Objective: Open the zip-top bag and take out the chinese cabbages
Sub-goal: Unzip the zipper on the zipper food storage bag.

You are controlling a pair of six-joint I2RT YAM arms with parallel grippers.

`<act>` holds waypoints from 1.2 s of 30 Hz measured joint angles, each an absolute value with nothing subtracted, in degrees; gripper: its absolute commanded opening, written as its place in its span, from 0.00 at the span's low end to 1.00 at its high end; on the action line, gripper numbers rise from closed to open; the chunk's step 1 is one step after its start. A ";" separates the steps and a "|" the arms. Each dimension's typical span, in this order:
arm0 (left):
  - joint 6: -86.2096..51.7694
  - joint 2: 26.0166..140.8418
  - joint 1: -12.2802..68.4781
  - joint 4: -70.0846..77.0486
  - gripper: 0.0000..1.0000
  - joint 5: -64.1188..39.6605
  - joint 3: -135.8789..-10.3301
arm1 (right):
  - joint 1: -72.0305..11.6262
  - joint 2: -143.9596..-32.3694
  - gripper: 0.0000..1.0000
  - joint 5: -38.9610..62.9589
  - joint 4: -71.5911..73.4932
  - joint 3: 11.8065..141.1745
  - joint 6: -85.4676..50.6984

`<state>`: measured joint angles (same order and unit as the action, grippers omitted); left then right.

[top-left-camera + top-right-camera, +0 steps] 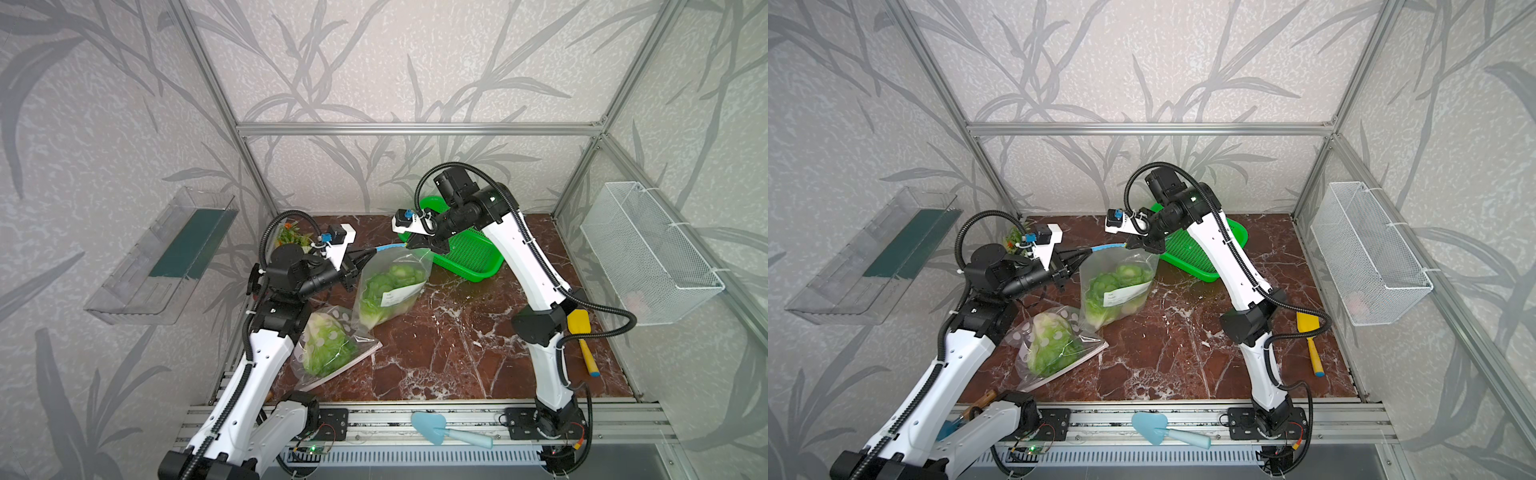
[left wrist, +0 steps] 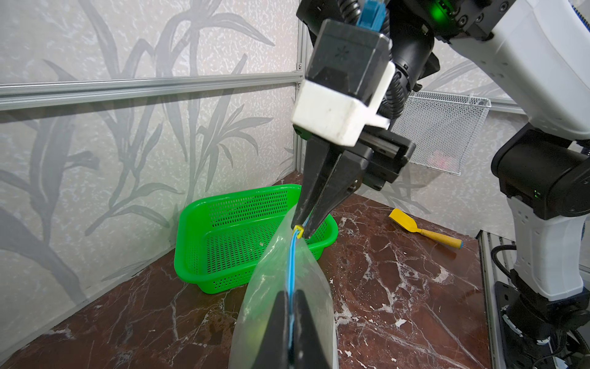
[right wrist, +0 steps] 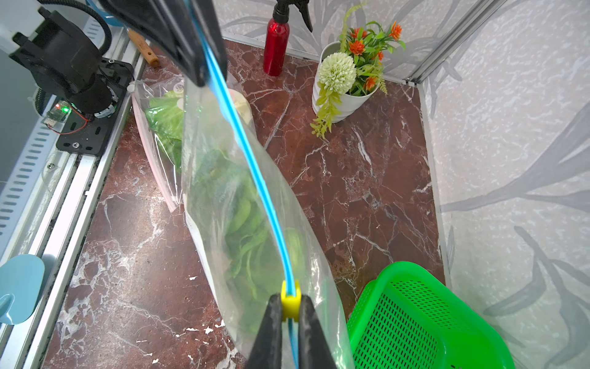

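Hanging between the two grippers, at about 10 o'clock from the centre of the table (image 1: 457, 353) in a top view, the zip-top bag (image 1: 390, 291) holds the chinese cabbages (image 1: 380, 289), their green leaves pressed against the clear film. A green perforated basket (image 1: 471, 255) sits at its 2 o'clock. A second clear bag (image 1: 328, 349) of leafy greens lies at its 7 o'clock. The left gripper (image 1: 371, 251) is clenched on the end of the blue zip strip (image 3: 255, 179). The right gripper (image 3: 290, 308) pinches the yellow slider (image 3: 290, 295).

Robot test cell, not a home — aluminium-profile frame (image 1: 415, 129) panelled in leaf-print wallpaper (image 1: 374, 62), marble-look tabletop (image 1: 457, 332), left arm (image 1: 266, 357) and right arm (image 1: 523, 266) bolted to a slotted rail (image 1: 374, 415); wire basket (image 1: 648, 253) wall-hung, well outboard of the right gripper (image 1: 410, 245).
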<state>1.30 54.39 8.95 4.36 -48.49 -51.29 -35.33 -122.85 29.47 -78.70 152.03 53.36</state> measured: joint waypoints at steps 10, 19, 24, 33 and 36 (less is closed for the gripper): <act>1.23 54.39 8.93 4.36 0.00 -47.94 -51.29 | -32.38 -121.78 0.00 28.05 -78.22 148.00 53.39; 0.27 54.17 8.93 4.34 0.00 -47.88 -51.29 | -28.36 -121.45 0.00 27.38 -77.65 144.38 53.45; 0.19 54.13 8.93 4.36 0.00 -47.83 -51.29 | -24.80 -121.21 0.00 26.30 -77.36 142.30 53.45; -0.23 54.11 8.95 4.78 0.00 -47.88 -51.29 | -22.28 -116.92 0.00 25.39 -75.72 135.76 53.65; -0.25 54.11 8.95 4.78 0.00 -47.90 -51.29 | -22.11 -115.66 0.00 24.88 -75.31 134.87 53.69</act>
<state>-0.25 54.11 8.95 4.78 -47.90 -51.29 -22.11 -115.66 24.88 -75.31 134.87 53.69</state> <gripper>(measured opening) 0.047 0.099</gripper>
